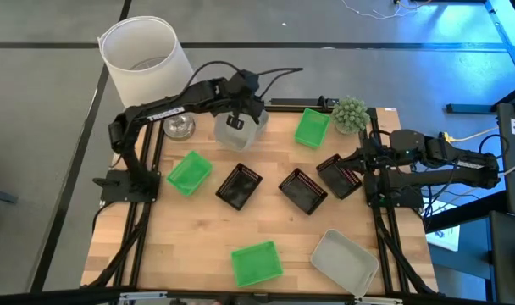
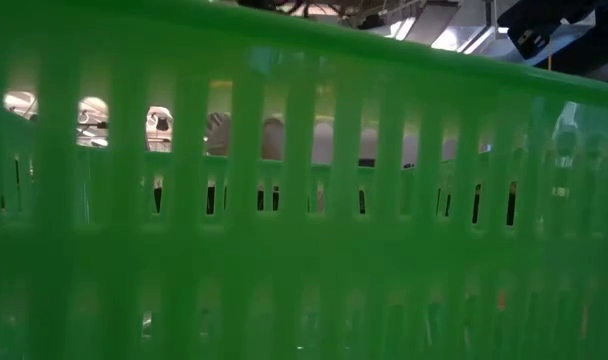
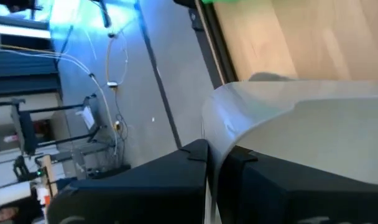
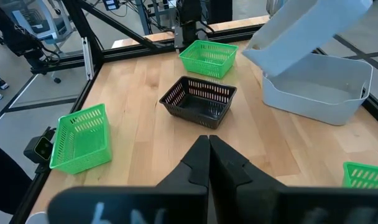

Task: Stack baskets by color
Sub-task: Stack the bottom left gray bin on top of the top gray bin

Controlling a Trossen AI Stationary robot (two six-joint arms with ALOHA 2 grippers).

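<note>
Item: baskets, shallow plastic bins, three colours, the green and black ones slotted, the grey-white ones solid-walled, all on or over the wooden table (image 1: 198, 246). Grey-white: one held basket (image 4: 307, 25) is pinched by its wall in my left pincer (image 3: 215, 155), jaws clamped shut on the thin rim, and hangs tilted over a second grey-white basket (image 4: 319, 93) at the far middle of the table; a third grey-white basket (image 1: 346, 258) sits at the near right corner, well apart. Green: one far green basket (image 1: 312, 127) lies beside the plant ball (image 1: 351, 113), one left green basket (image 1: 190, 172) lies near my left arm's base, and one near green basket (image 1: 257, 263) at the front edge fills the low view with its slotted wall. Black: three in a row across the middle, the left black basket (image 1: 239, 185), the middle black basket (image 1: 302, 190) and the right black basket (image 1: 338, 176), the last just beside my right pincer (image 4: 209, 155), which is closed on nothing and waits at the table's right edge. Handling, by my judgement: light, thin-walled, somewhat flexible, smooth enough to slip and swing in a one-sided pinch. Best hold: mid-wall on a long side, one finger in and one out, seated deep. To nest it, level the held basket squarely over the one below before release.
</note>
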